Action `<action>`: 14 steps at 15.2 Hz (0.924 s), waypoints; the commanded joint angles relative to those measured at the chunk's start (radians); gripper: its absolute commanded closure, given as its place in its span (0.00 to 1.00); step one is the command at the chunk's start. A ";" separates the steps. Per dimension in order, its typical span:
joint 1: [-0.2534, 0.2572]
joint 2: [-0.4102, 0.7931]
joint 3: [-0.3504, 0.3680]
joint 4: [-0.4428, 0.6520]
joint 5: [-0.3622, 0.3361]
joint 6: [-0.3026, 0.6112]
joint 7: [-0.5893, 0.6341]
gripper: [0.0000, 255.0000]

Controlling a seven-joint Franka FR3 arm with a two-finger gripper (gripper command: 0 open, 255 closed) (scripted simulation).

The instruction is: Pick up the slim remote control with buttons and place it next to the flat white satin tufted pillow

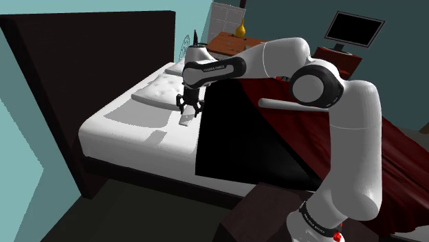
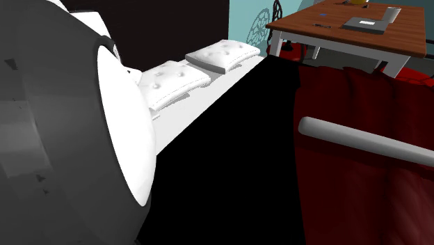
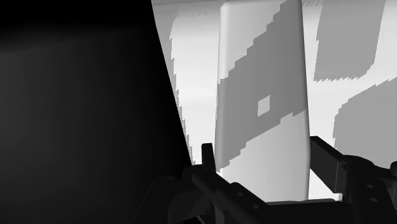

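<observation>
My black gripper [image 1: 189, 108] hangs over the white bed [image 1: 130, 127], shut on a slim, plain light-grey remote [image 1: 186, 119] that points down from its fingers. Whether the remote's lower end touches the sheet I cannot tell. In the wrist view the remote [image 3: 261, 95] runs lengthwise away from the gripper [image 3: 264, 184], clasped between the two fingertips [image 3: 327, 159]; no buttons are drawn on it. A flat white tufted pillow [image 1: 167, 85] lies just beyond the gripper toward the headboard. In the second exterior view two such tufted pillows [image 2: 170, 82] [image 2: 222, 54] lie side by side.
A black cover [image 1: 240, 137] lies right beside the remote, and a dark red blanket [image 1: 388, 151] beyond it. A grey cylinder [image 2: 362, 139] rests on the red blanket. The dark headboard [image 1: 89, 62] stands behind the pillows. A wooden desk [image 2: 348, 31] stands past the bed.
</observation>
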 commanded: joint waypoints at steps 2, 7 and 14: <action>0.000 0.020 0.000 -0.008 0.000 0.029 0.000 1.00; 0.000 0.050 0.000 -0.031 -0.001 0.081 0.001 1.00; 0.000 0.098 -0.001 -0.051 -0.001 0.150 0.001 1.00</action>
